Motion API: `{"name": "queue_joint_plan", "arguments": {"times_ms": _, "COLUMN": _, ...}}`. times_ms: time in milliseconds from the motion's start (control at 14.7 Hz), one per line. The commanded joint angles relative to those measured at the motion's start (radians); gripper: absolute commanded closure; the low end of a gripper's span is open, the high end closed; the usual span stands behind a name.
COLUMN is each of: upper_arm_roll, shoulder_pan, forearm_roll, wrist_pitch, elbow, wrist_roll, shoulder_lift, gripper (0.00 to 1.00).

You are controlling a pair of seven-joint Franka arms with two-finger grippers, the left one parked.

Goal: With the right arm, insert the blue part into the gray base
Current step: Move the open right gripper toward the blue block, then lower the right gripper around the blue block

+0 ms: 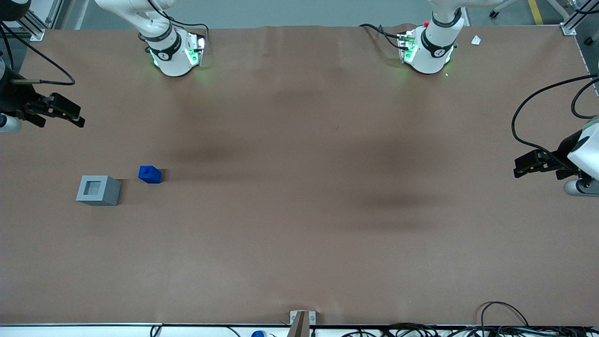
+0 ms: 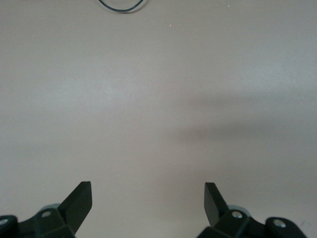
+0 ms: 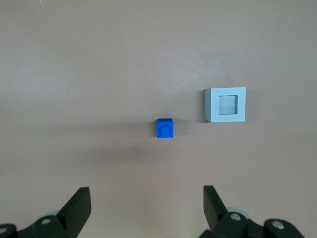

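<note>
Overhead, the hand (image 1: 77,117) spread and empty; its wrist view: blue part's (image 3: 165,129) round boss, gray base's (image 3: 225,104) recess.

One small blue block (image 1: 149,174) and one gray cube (image 1: 98,190) sit on one brown table (image 1: 299,224). One black gripper (image 1: 60,111) of the working arm hangs above the table, its two fingers spread apart.

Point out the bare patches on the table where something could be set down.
Most of the brown table is bare. Only the blue part and gray base crowd the working arm's end, close together but apart. The open gripper hangs there too.
</note>
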Motion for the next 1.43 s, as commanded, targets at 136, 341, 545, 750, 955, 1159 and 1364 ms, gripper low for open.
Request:
{"name": "queue_joint_plan", "arguments": {"times_ms": 136, "upper_arm_roll": -0.001, "shoulder_pan": -0.009, "forearm_roll": 0.012, "wrist_pitch": -0.018, "elbow": 0.013, "wrist_roll": 0.0, "shoulder_lift": 0.001, "gripper": 0.0}}
{"name": "queue_joint_plan", "arguments": {"times_ms": 341, "upper_arm_roll": -0.001, "shoulder_pan": -0.041, "forearm_roll": 0.015, "wrist_pitch": 0.003, "elbow": 0.015, "wrist_roll": 0.007, "shoulder_lift": 0.01, "gripper": 0.0}}
{"name": "queue_joint_plan", "arguments": {"times_ms": 545, "upper_arm_roll": 0.002, "shoulder_pan": -0.034, "forearm_roll": 0.004, "wrist_pitch": 0.022, "elbow": 0.001, "wrist_roll": 0.002, "shoulder_lift": 0.058, "gripper": 0.0}}
{"name": "queue_joint_plan", "arguments": {"times_ms": 750, "upper_arm_roll": 0.003, "shoulder_pan": -0.028, "forearm_roll": 0.004, "wrist_pitch": 0.055, "elbow": -0.038, "wrist_roll": 0.005, "shoulder_lift": 0.088, "gripper": 0.0}}
{"name": "queue_joint_plan", "arguments": {"times_ms": 955, "upper_arm_roll": 0.003, "shoulder_pan": -0.031, "forearm_roll": 0.004, "wrist_pitch": 0.179, "elbow": -0.156, "wrist_roll": 0.004, "shoulder_lift": 0.087, "gripper": 0.0}}
{"name": "queue_joint_plan", "arguments": {"times_ms": 1159, "upper_arm_roll": 0.003, "shoulder_pan": -0.028, "forearm_roll": 0.004, "wrist_pitch": 0.265, "elbow": -0.252, "wrist_roll": 0.005, "shoulder_lift": 0.09, "gripper": 0.0}}
{"name": "queue_joint_plan", "arguments": {"times_ms": 1364, "upper_arm_roll": 0.005, "shoulder_pan": -0.023, "forearm_roll": 0.004, "wrist_pitch": 0.394, "elbow": -0.357, "wrist_roll": 0.002, "shoulder_lift": 0.093, "gripper": 0.0}}
